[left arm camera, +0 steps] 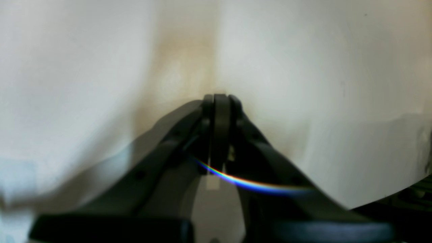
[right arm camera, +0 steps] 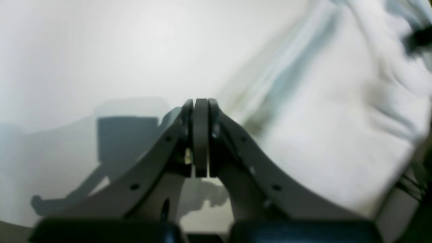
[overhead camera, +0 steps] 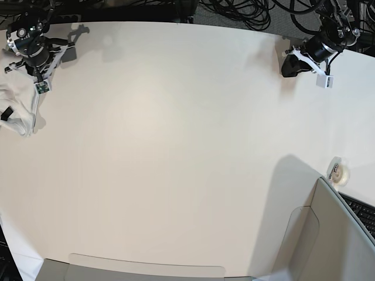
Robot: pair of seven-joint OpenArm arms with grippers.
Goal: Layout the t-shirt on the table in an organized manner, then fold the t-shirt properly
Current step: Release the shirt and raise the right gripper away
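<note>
At the far left edge of the overhead view the t-shirt (overhead camera: 17, 108) lies as a soft, rumpled white heap, partly off the picture. No print shows, only pale creased cloth with a small dark mark on its left side. The heap is too bunched to tell which way the neck or hem points; its visible part runs roughly from far to near along the table's left edge. In the right wrist view the same cloth (right arm camera: 341, 111) fills the right side in blurred folds with faint blue-grey streaks.

Just above the heap, the right gripper (overhead camera: 41, 82) hangs at the far left corner. In its own camera its dark, curved fingers (right arm camera: 201, 135) are pressed flat together with nothing between them, over bare tabletop beside the cloth.

The table (overhead camera: 176, 146) is a broad, smooth, matte off-white surface with a curved near edge, bare across its middle.

At the far right the left gripper (overhead camera: 290, 65) hangs high over the table, well apart from the shirt. Its black fingers (left arm camera: 220, 131) are also pressed together on nothing, with plain white surface ahead.

Near the right edge lies a small white roll of tape (overhead camera: 338, 173), beside a grey-beige panel (overhead camera: 337, 240).
</note>
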